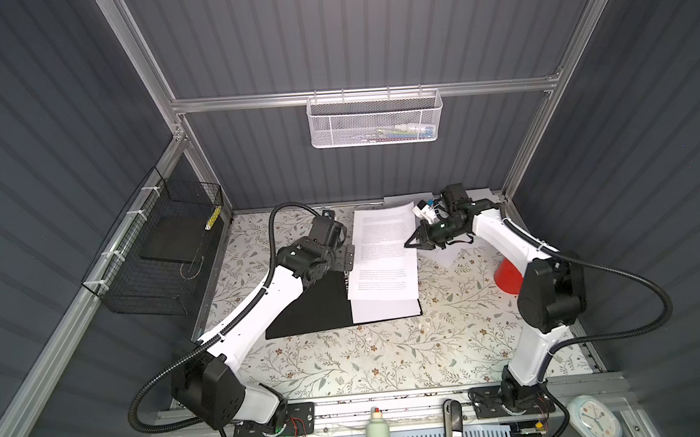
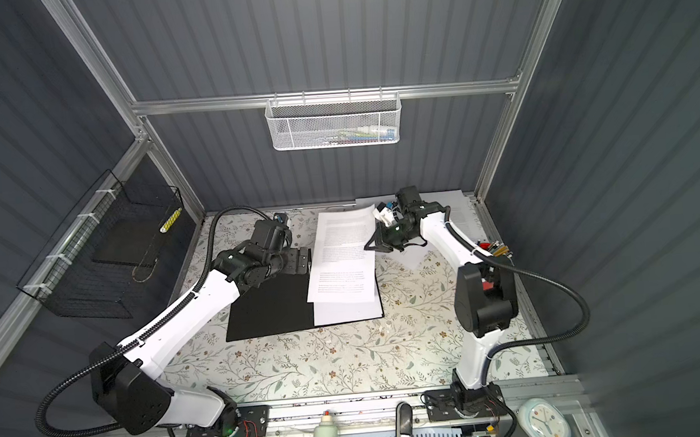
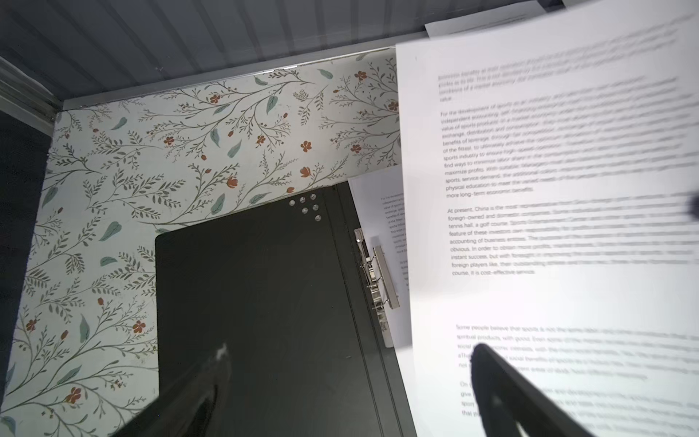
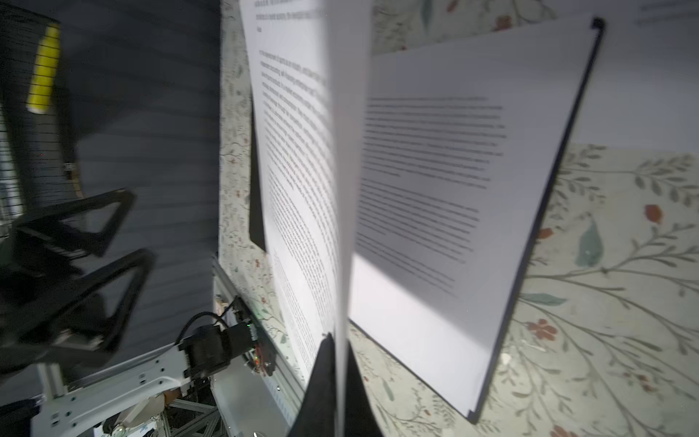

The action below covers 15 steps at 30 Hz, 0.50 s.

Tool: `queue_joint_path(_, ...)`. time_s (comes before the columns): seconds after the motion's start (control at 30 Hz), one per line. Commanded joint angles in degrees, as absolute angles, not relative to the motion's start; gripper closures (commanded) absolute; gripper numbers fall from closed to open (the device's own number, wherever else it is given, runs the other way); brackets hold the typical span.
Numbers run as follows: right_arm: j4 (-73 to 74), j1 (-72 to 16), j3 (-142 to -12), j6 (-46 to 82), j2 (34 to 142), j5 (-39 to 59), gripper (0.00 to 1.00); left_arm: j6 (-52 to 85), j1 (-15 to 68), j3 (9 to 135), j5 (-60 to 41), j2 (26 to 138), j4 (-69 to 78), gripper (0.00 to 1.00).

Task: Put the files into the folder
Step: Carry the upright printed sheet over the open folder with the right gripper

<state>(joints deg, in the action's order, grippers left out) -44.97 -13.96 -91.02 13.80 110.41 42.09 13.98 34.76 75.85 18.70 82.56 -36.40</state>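
The folder [image 1: 312, 309] [image 2: 270, 307] [image 3: 257, 302] lies open on the floral table, black inside up. Its metal clip [image 3: 378, 276] sits at the spine. White printed files [image 1: 387, 311] [image 2: 345, 311] [image 4: 435, 189] rest on its right half. My right gripper [image 1: 409, 244] [image 2: 368, 245] [image 4: 338, 340] is shut on the right edge of another sheet [image 1: 383, 246] [image 2: 342, 253] [image 3: 567, 227] [image 4: 295, 170], held raised over that half. My left gripper [image 1: 349, 261] [image 2: 303, 262] [image 3: 351, 352] hangs open above the spine, nothing between its fingers. More loose sheets [image 1: 405, 199] [image 2: 455, 204] lie at the back right.
A red object [image 1: 508, 276] stands behind the right arm near the right wall. A black wire basket [image 1: 167, 247] hangs on the left wall, and a white mesh basket [image 1: 375, 118] on the back wall. A bottle [image 1: 377, 430] and a clock [image 1: 593, 419] sit at the front rail.
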Motion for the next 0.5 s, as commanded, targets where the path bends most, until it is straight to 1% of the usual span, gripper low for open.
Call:
queue_joint_path(0.0, -49.6, -14.6, -92.2, 6.4, 114.7, 37.3, 1.00, 14.9, 34.4, 76.4, 19.8, 81.8, -39.3, 0.00)
queue_joint_path(0.17, -53.0, -15.0, -94.8, 1.8, 117.7, 31.4, 1.00, 14.8, 34.4, 75.4, 20.3, 80.2, -40.4, 0.00)
queue_joint_path(0.47, -53.6, -16.2, -97.4, 0.0, 120.2, 32.6, 1.00, 15.1, 34.4, 74.7, 19.4, 81.2, -40.3, 0.00)
